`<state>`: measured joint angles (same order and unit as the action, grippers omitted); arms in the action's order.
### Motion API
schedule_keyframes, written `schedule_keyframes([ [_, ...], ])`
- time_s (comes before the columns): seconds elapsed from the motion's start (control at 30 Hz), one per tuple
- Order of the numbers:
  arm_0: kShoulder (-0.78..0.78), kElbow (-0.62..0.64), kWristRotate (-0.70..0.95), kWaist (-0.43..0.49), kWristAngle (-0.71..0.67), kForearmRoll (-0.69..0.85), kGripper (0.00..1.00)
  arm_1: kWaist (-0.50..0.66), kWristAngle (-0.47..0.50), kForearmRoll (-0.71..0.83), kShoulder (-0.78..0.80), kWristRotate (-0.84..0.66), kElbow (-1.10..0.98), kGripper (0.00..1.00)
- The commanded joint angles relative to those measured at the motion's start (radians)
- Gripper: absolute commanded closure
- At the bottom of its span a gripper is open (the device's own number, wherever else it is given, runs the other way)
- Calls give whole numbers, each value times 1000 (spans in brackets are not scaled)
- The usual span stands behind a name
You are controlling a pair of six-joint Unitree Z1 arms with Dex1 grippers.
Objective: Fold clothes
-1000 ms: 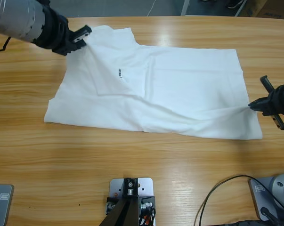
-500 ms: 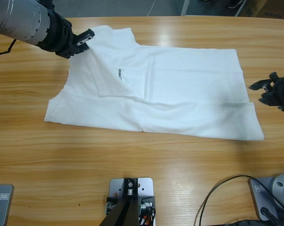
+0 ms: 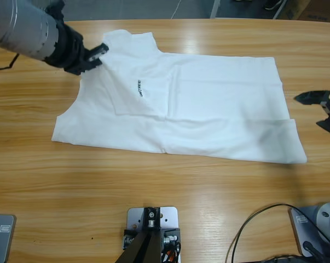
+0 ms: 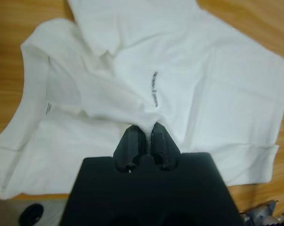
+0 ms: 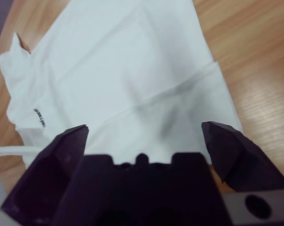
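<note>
We see a long wooden table (image 3: 165,186) with a white T-shirt (image 3: 208,109) spread across its middle, reaching from the upper left toward the right edge. The shirt lies mostly flat, with its left part folded over on itself, so that a creased flap runs down from the top edge, and the small dark logo (image 3: 138,87) sits on that flap, left of the middle. A lower strip of cloth shows a seam along the near edge.

We find the left arm (image 3: 28,30) coming in from the upper left corner. Its gripper (image 3: 96,53) is pinched tight on a raised tuck of the shirt near the top left, and in the left wrist view the two jaws sit together with the cloth drawn up between them, the logo just beyond.

At the right edge, the right gripper (image 3: 322,109) is clear of the shirt, just beside its right hem, with jaws spread wide and nothing between them. In the right wrist view the shirt lies ahead of the parted jaws.
</note>
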<state>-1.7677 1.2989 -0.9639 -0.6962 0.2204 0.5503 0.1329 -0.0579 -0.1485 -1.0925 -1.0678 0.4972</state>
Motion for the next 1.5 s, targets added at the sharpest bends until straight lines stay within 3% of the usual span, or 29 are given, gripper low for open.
schedule_keyframes([
  [0.03, 3, -125, -62, 3, -43, 14, 1000, -10, -28, -21, 14, 14, -40, 0],
  [0.3, -12, -150, -122, -40, -72, 31, 1000, 2, -36, -21, 4, 14, -44, 0],
  [0.33, -20, -156, -124, -40, -78, 31, 948, 4, -38, -22, 6, 14, -48, 0],
  [0.37, -31, -156, -122, -40, -84, 31, 648, 4, -40, -22, 9, 16, -51, 0],
  [0.4, -43, -157, -122, -40, -90, 31, 477, 4, -43, -22, 10, 18, -54, 0],
  [0.5, -59, -167, -106, -44, -81, 31, 65, 4, -57, -20, 18, 34, -57, 0],
  [0.53, -53, -165, -75, -49, -60, 31, 32, 5, -61, -17, 21, 43, -57, 0],
  [0.73, 72, -211, 23, -62, 33, 54, 52, 19, -71, -15, 37, 75, -66, 0],
  [0.83, 60, -188, 135, -129, 33, 29, 120, 23, -68, -6, 36, 79, -66, 0],
  [0.97, 6, -105, 329, -223, 31, -13, 127, 41, -64, -3, 36, 98, -71, 0],
  [1.07, -100, -39, 615, -289, 33, -20, 135, 42, -65, -1, 37, 98, -81, 0],
  [1.17, -169, -33, 834, -293, 33, -17, 146, 42, -70, -1, 44, 104, -88, 0],
  [1.27, -202, -38, 1081, -293, 34, 14, 220, 42, -79, 0, 45, 106, -101, 0],
  [1.5, -227, -37, 1223, -256, 97, 31, 220, 42, -101, 15, 43, 124, -134, 5],
])
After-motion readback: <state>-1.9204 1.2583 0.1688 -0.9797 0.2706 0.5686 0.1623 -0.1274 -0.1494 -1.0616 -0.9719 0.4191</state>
